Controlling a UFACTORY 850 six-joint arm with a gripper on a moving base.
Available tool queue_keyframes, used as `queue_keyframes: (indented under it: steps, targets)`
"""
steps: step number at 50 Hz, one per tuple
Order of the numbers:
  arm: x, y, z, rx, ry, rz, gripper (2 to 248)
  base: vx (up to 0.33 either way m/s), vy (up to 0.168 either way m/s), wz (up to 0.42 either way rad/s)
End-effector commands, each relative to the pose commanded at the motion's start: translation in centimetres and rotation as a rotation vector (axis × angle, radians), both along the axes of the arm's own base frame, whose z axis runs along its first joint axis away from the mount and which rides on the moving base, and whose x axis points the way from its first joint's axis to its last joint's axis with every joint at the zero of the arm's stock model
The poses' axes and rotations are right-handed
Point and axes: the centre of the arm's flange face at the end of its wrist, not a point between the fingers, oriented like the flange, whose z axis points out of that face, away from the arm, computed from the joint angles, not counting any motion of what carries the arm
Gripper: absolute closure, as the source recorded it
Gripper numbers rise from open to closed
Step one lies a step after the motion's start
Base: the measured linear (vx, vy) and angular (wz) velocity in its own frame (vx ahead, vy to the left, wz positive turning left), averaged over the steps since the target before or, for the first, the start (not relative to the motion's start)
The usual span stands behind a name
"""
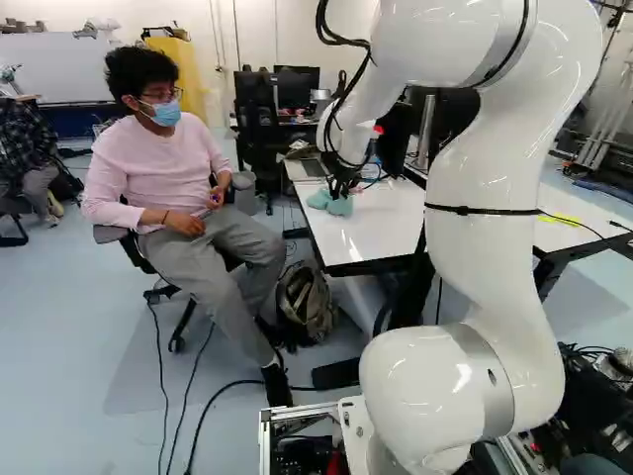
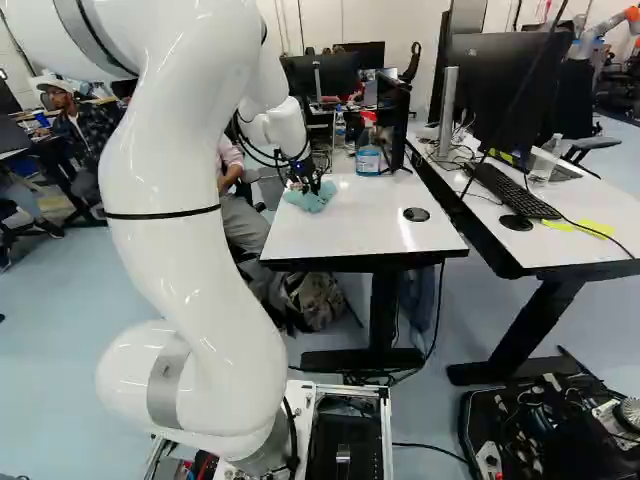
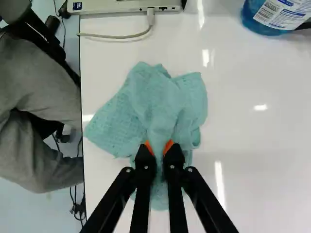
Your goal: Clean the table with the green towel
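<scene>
Towel [image 3: 160,102]: lay bunched and rumpled on the white bench, near the edge beside a pair of grey-trousered legs; most of it fanned out ahead of the fingers, and some of it lay beneath them.
Pincer [image 2: 308,182]: was closed on the towel, with a raised fold pinched between its two orange pads, one against each side.
Arm [image 1: 495,228]: rose white from the joint at the foot of both base views and reached out over the bench, its wrist tipped down toward the towel.
Bench [image 2: 380,235]: carried the towel, the bottle and the laptop, and had a round black disc [image 2: 416,214] on its top.
Bottle [image 2: 368,160]: stood upright with blue liquid inside and a red top, beyond the towel and to its right in the right base view, well apart from it.
Laptop [image 3: 121,6]: sat ahead of the towel, not touching it, with a pale cable [image 3: 116,36] plugged into its side and curving over the bench.
Backpack [image 1: 307,302]: rested on the floor beside the bench.
Second bench [image 2: 550,252]: stood to the right of the first, with a keyboard [image 2: 512,190], a monitor [image 2: 505,90] and yellow notes [image 2: 578,227] on it.
</scene>
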Motion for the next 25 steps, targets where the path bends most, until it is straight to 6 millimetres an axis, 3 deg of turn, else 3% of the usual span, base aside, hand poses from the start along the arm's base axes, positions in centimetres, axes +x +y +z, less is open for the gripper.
queue_keyframes:
  steps: [25]
  targets:
    - [0.8,-4.6,-0.1,-0.001,-0.008,-0.077,213,-0.001,0.003,0.013]
